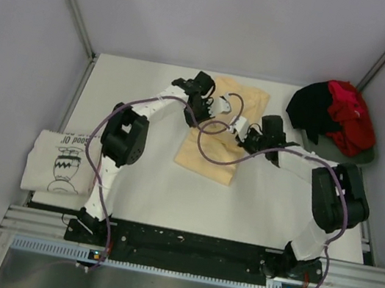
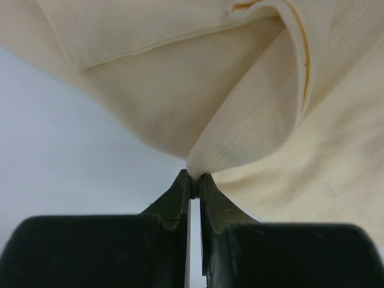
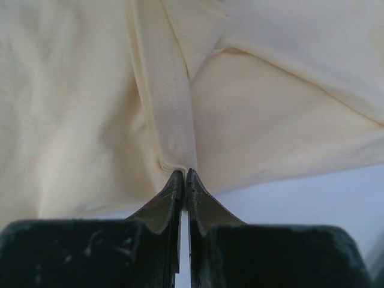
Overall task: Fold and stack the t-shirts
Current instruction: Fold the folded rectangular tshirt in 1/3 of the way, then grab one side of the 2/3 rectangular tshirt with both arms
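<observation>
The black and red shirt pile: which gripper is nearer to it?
Right. The right gripper sits left of the pile, pinching the yellow t-shirt; the left gripper pinches it farther left.

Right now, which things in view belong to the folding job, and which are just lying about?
Job: pale yellow t-shirt, pinched by left fingers and right fingers; folded white printed t-shirt; black t-shirt and red t-shirt, heaped.
Lying about: grey-green cloth under that heap, kind unclear.

Top camera looks down from behind; wrist cameras (very close) share the yellow t-shirt (image 1: 251,98).
</observation>
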`<state>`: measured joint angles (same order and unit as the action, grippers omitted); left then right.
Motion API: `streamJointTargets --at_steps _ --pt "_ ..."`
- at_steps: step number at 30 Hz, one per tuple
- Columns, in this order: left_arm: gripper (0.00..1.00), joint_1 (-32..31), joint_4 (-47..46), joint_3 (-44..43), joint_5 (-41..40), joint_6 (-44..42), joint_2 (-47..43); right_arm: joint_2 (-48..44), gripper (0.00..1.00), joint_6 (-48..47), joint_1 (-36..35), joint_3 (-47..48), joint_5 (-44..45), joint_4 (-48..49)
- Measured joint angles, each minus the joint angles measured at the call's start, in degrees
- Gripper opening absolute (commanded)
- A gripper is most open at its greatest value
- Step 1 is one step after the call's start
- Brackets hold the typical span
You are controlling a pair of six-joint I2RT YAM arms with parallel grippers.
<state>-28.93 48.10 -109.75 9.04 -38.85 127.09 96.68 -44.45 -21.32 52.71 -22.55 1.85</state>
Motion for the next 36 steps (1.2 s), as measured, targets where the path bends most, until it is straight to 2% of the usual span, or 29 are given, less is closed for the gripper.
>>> streamJointTargets --at_steps 2,4,7,12,14,17,19,21,23,26,28,31,36 --pt "0.13 0.00 -0.63 -0.11 -0.50 0.24 0.83 1.55 0.12 0.09 0.59 1.90 0.28 -1.29" --pt "0.23 0.00 -1.95 -0.11 -1.25 1.16 1.46 2.75 0.19 0.44 1.44 3.76 0.42 -2.49" --pt "0.40 0.20 -4.72 -0.17 -3.06 3.10 1.84 4.42 0.19 0.83 2.45 6.36 1.79 -3.56" --pt "0.57 1.40 -11.26 -1.18 -5.53 7.15 1.86 9.01 0.22 4.04 3.61 12.63 6.82 -3.52" --pt "0.59 2.12 -13.88 -1.68 -5.73 8.41 1.79 9.22 0.26 6.93 4.87 13.86 8.07 -2.78" --pt "0.52 3.50 -14.56 -3.65 -4.74 10.03 1.77 7.13 0.37 9.18 6.62 12.87 7.93 -0.76" --pt "0.46 4.44 -14.25 -5.14 -2.38 10.25 1.29 2.58 0.44 8.83 6.93 9.09 7.45 -0.07" --pt "0.47 5.16 -12.94 -4.39 1.73 8.57 -0.94 -4.44 0.50 7.06 5.31 3.63 5.57 0.24" --pt "0.50 5.86 -12.66 0.37 6.05 5.35 -5.40 -11.39 0.56 5.11 2.73 -1.33 3.17 0.46" --pt "0.56 6.16 -11.43 15.93 13.70 -3.23 -18.05 -23.10 0.57 0.15 -3.85 -9.92 -0.94 0.50" --pt "0.59 5.70 -10.78 25.49 17.62 -9.84 -25.75 -26.60 0.57 -2.84 -8.48 -13.44 -1.60 0.09" --pt "0.61 4.50 -11.23 37.59 20.52 -18.43 -33.75 -26.05 0.57 -6.19 -15.28 -16.94 0.63 -1.66" --pt "0.63 2.80 -13.53 45.46 19.71 -24.98 -32.96 -20.26 0.56 -8.35 -19.93 -20.26 5.35 -1.95"
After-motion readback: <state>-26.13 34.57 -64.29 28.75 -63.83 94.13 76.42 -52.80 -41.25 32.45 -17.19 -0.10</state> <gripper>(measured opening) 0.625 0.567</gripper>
